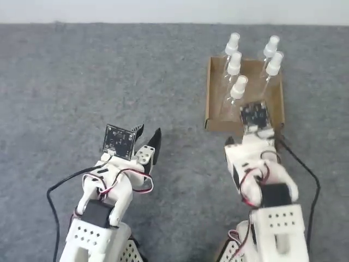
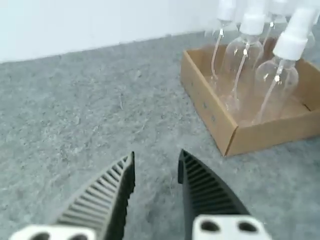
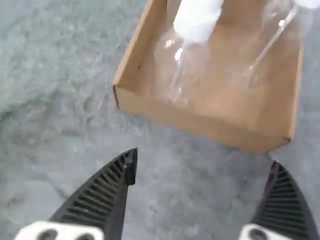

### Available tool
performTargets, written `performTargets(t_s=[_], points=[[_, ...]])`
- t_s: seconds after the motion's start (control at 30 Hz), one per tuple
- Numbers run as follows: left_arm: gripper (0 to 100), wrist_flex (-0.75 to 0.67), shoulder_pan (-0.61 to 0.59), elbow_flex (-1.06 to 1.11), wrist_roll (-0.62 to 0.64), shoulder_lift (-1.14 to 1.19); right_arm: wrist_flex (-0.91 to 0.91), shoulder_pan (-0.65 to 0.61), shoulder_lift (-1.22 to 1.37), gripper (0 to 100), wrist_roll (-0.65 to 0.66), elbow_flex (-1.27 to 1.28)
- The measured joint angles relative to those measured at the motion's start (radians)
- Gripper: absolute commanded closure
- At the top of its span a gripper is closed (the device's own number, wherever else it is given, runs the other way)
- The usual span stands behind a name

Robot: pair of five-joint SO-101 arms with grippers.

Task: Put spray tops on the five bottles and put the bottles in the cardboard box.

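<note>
Near the cardboard box (image 1: 208, 93)

Five topped bottles (image 1: 238, 87) are stood in the box, just ahead of the right end effector (image 3: 202, 165), which is held wide open and empty. The left end effector (image 2: 156, 162) is part open and empty. The bottles could be knocked over by a forward push.

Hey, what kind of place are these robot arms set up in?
Probably a lab or hobby test bench: grey felt-like matting covers the table, a plain white wall stands behind, and the bare-wired left arm and right arm sit by a cardboard box of spray bottles.
</note>
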Motion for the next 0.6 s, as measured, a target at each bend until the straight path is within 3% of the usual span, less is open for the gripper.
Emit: performTargets(t_s=[0.23,0.43,0.6], points=[[87,-0.084,0.000,0.015,0.000,0.000,0.097,0.130,-0.270,67.0,0.100,0.256],[88,-0.164,-0.014,0.077,0.000,0.000,0.273,0.252,-0.555,67.0,0.140,0.319],[87,-0.235,-0.091,0.155,0.000,0.000,0.299,0.295,-0.560,67.0,0.144,0.336]])
